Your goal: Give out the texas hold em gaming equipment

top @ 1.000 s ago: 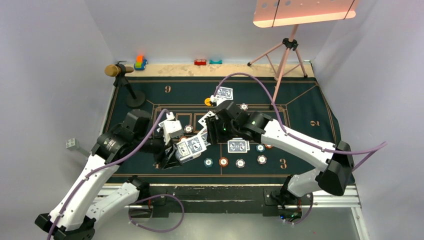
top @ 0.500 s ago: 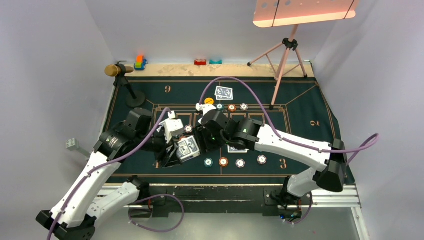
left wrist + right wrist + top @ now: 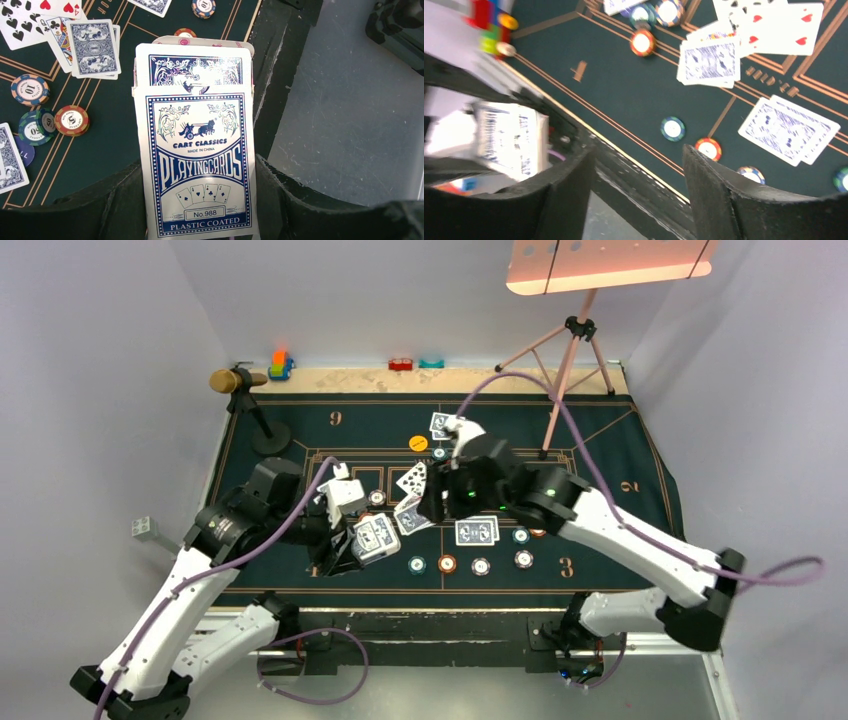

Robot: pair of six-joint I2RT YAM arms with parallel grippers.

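While in the left claw (image 3: 199,212), blue-and-white card box (image 3: 197,150), blue-backed cards (image 3: 195,75) inside.

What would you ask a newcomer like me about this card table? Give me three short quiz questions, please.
1. True or false: the left gripper grips the card box.
2. What does the right gripper hold? A a chip; B a card; C nothing.
3. Fill in: the box reads "No. ___".
Key: 1 true; 2 C; 3 988.
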